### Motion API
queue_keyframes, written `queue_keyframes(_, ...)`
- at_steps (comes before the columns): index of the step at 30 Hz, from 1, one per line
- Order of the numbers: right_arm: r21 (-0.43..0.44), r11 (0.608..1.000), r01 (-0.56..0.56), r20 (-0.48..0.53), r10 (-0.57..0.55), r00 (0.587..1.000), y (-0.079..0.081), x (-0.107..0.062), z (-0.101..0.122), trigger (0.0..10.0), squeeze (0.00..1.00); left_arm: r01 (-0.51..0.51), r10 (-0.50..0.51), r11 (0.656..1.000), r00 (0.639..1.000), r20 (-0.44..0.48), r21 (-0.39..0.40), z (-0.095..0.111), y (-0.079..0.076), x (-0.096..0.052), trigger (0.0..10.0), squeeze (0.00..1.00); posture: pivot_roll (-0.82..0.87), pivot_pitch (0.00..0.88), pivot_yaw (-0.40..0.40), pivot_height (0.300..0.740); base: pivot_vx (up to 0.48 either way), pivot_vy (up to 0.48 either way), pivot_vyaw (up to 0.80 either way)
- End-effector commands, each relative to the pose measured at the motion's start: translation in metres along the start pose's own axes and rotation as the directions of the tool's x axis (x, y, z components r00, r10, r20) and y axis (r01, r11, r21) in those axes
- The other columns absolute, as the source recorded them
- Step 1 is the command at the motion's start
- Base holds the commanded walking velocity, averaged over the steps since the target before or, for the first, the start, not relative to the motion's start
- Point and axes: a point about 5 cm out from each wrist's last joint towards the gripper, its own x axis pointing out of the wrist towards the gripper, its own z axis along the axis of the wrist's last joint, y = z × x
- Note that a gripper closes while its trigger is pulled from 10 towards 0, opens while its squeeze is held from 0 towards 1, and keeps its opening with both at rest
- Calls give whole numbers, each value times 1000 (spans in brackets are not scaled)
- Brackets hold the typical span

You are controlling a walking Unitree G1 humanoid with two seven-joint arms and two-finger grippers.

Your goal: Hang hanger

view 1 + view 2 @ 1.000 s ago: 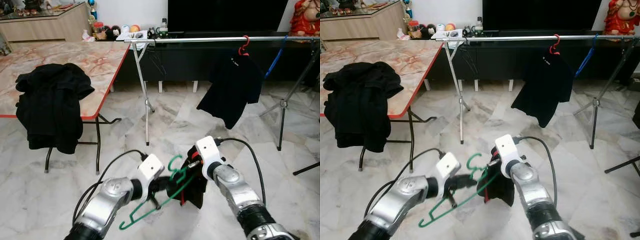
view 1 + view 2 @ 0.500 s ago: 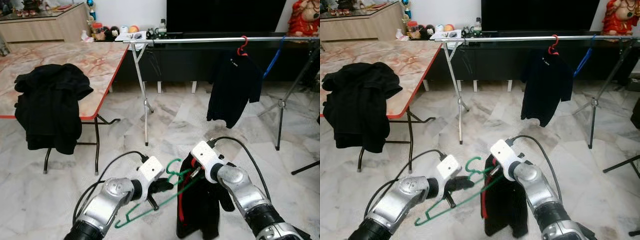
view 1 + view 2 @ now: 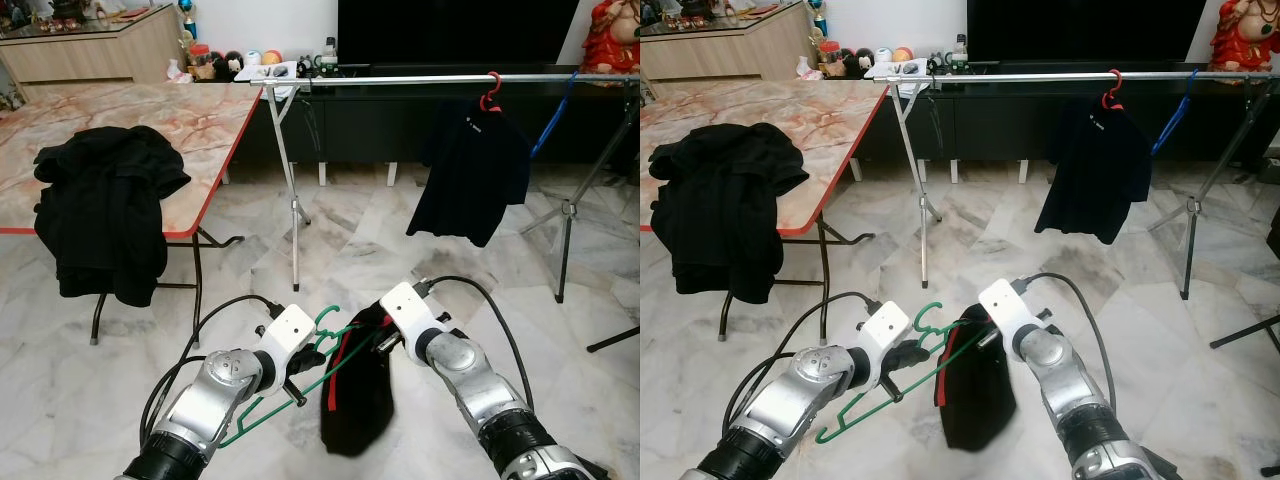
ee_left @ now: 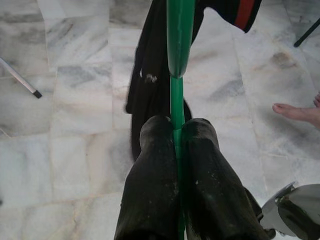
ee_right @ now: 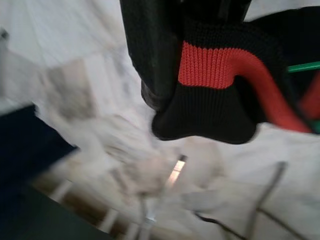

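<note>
Left gripper [image 4: 176, 131] clamped on green hanger [image 3: 300, 385], right gripper [image 3: 378, 340] holding up black garment [image 3: 357, 400]; advise seating collar squarely before lifting

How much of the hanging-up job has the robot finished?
Done: one black shirt already hangs on the rail. In hand: the left gripper pinches the green hanger while the right gripper holds up the black garment, not yet clearly on it. Left: carrying it to the rail.
</note>
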Motion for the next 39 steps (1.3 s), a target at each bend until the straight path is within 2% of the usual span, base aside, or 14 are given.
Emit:
queue_keyframes(1, 22, 996, 81, -3, -81, 997, -13, 0, 4, 10000, 0, -21, 22, 999, 1000, -13, 38, 1, 5, -2, 10000, 0, 116, 58, 54, 740, 0, 0, 0)
queue_keyframes(6, 51, 983, 174, -11, -174, 985, -27, -2, 2, 10000, 0, -29, 31, 998, 999, -29, 59, -1, 6, -2, 10000, 0, 115, 56, 53, 740, 0, 0, 0)
queue_keyframes(11, 69, 979, 189, -16, -189, 982, -27, -1, 2, 10000, 0, -27, 29, 997, 999, -30, 67, -1, 5, -1, 10000, 0, 115, 55, 54, 740, 0, 0, 0)
queue_keyframes(18, 69, 996, 48, 22, -49, 999, -2, 3, 6, 10000, 0, -6, 5, 999, 1000, 18, 53, 6, 1, 1, 10000, 0, 116, 56, 55, 740, 0, 0, 0)
queue_keyframes(25, 67, 997, -32, 36, 30, 999, 10, 4, 8, 10000, 0, 11, -13, 1000, 999, 51, 28, 9, -2, 2, 10000, 0, 117, 57, 55, 740, 0, 0, 0)
queue_keyframes(28, 97, 988, -124, 69, 117, 991, 21, 4, 13, 10000, 0, 28, -28, 1000, 996, 83, -1, 12, -4, 2, 10000, 0, 117, 58, 54, 740, 0, 0, 0)
queue_keyframes(31, 99, 961, -256, 133, 243, 961, 37, 0, 19, 10000, 0, 66, -59, 997, 989, 136, -48, 19, -9, 2, 10000, 0, 114, 59, 53, 740, 0, 0, 0)
queue_keyframes(34, 117, 959, -257, 135, 241, 961, 34, -1, 18, 10000, 0, 112, -99, 991, 981, 167, -70, 22, -13, 1, 10000, 0, 114, 61, 53, 740, 0, 0, 0)
queue_keyframes(39, 128, 963, -239, 148, 220, 964, 18, -5, 16, 10000, 0, 222, -213, 974, 961, 174, -38, 19, -24, -4, 10000, 0, 115, 61, 53, 740, 0, 0, 0)
